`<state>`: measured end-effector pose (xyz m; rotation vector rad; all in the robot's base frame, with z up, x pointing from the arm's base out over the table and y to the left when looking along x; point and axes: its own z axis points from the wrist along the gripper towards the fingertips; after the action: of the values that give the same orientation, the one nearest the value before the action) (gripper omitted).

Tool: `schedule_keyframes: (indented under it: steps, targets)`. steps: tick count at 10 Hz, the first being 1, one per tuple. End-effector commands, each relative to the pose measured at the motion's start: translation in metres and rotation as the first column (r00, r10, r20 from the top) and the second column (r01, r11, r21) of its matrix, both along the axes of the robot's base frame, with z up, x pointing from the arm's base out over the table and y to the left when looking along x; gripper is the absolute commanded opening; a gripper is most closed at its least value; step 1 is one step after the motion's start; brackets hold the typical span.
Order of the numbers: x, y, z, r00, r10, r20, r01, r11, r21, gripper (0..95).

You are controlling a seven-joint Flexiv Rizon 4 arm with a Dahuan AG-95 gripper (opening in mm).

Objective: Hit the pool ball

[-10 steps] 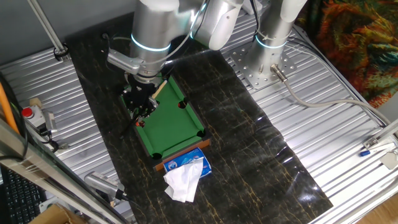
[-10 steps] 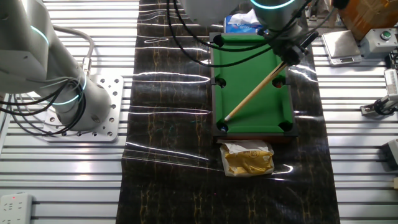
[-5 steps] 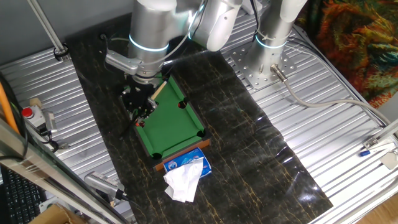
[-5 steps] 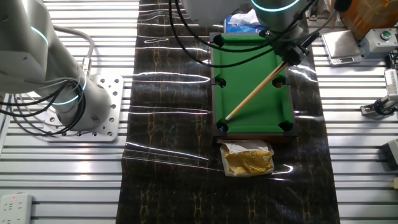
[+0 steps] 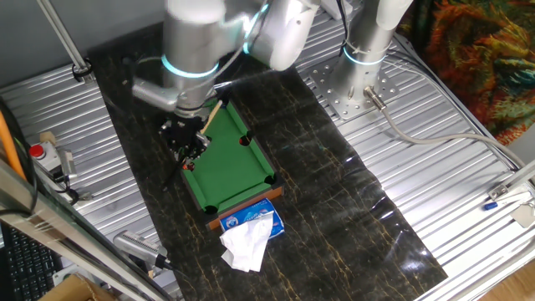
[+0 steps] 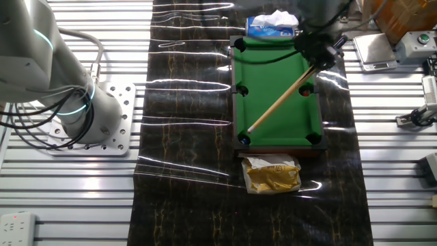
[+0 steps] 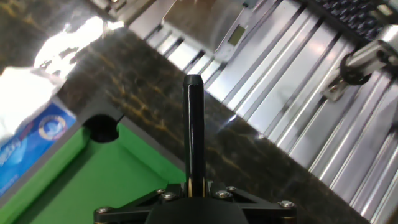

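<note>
The work surface was a ribbed metal table (image 5: 435, 176) with a dark marbled mat (image 6: 184, 171) laid lengthwise across it. On the mat stood a small pool table (image 6: 276, 92) with green felt, a wooden frame and black pockets. In the other fixed view a blue tissue pack (image 6: 272, 26) lay against its far end and a crumpled yellow packet (image 6: 273, 174) just beside its near end.

A second robot arm (image 6: 48, 75) stood bolted to a plate (image 6: 119, 119) at the left of that view. A grey box with a green button (image 6: 415, 42) sat at the far right, beside a flat metal plate (image 6: 372, 49). In one fixed view a patterned cloth (image 5: 489, 58) hung at the right edge of the room.

The gripper (image 6: 321, 51) was over the far right side of the pool table, and its fingers were clenched on the dark butt of a cue (image 6: 280, 99). The cue ran diagonally across the felt, with its pale tip close to the near left corner pocket. A small blue ball (image 6: 244, 139) sat at that pocket, just beside the tip; contact could not be told. A reddish ball (image 6: 307, 89) lay by the right side pocket. In the hand view the cue butt (image 7: 194, 130) stood upright between the fingers, over the mat beyond the felt's edge.
</note>
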<state>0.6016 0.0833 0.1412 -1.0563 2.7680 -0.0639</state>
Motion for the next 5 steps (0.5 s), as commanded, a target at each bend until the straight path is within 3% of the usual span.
schedule_keyframes:
  steps: [1, 5]
  targets:
    - [0.001, 0.001, -0.009, 0.991, -0.098, -0.096, 0.094, 0.994, -0.046, 0.0]
    - [0.002, 0.002, -0.024, 0.985, -0.142, -0.100, 0.139, 0.989, -0.043, 0.0]
